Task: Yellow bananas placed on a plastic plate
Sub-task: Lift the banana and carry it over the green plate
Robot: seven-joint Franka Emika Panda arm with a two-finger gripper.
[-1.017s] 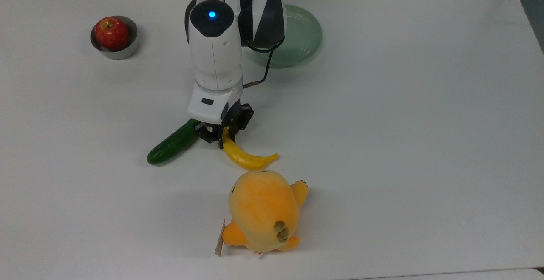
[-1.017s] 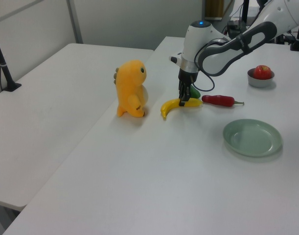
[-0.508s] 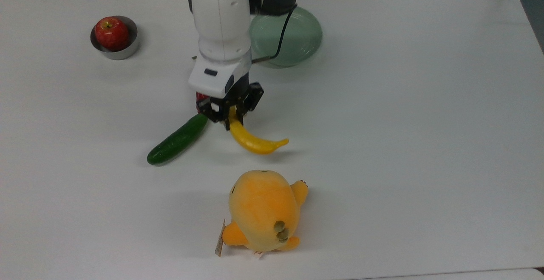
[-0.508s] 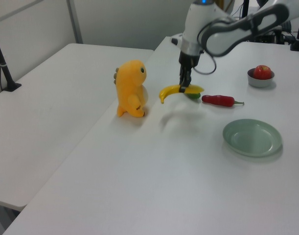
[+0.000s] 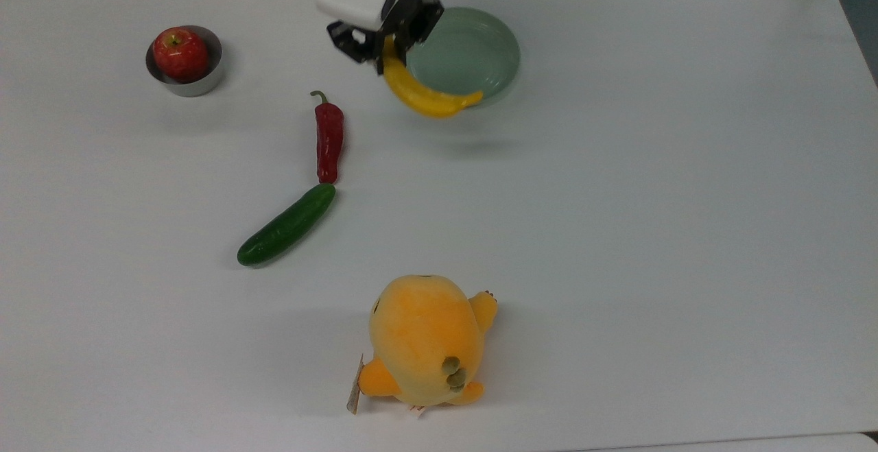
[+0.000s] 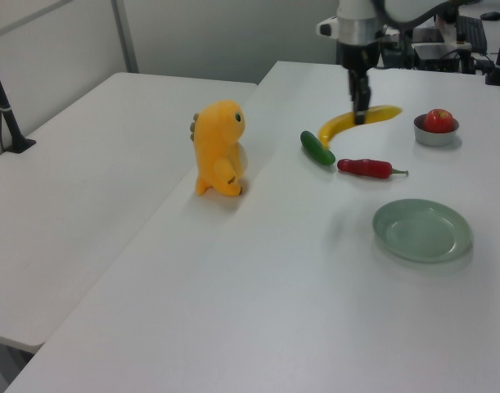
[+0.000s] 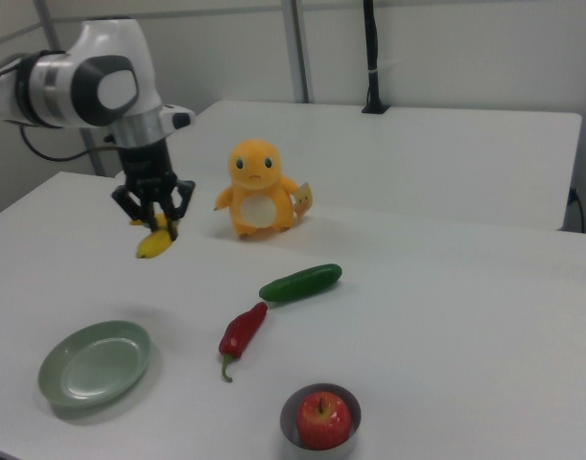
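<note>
One gripper (image 5: 381,44) is clamped on the banana (image 5: 424,97) around its middle, so the fruit hangs free with both ends sticking out sideways. In the left view the banana (image 6: 358,122) is clearly airborne, well above the table (image 6: 258,270), and the right view shows the gripper (image 7: 154,218) carrying it high over the surface, with the plate (image 7: 93,364) lower in the picture. Gripping the middle leaves both ends free, but it also lets the fruit swing or twist in the jaws.

From the top view the banana overlaps the near rim of the plate (image 5: 480,44). The plate sits bare, so the placing is not yet done; I judge this the carry stage, with a descent and release still to come.

Farther out lie the chili (image 5: 328,138) and the cucumber (image 5: 287,225), tip to tip, both off the path. The apple (image 5: 180,53) sits in the bowl (image 5: 206,83), and the plush (image 5: 425,339) lies well apart.
</note>
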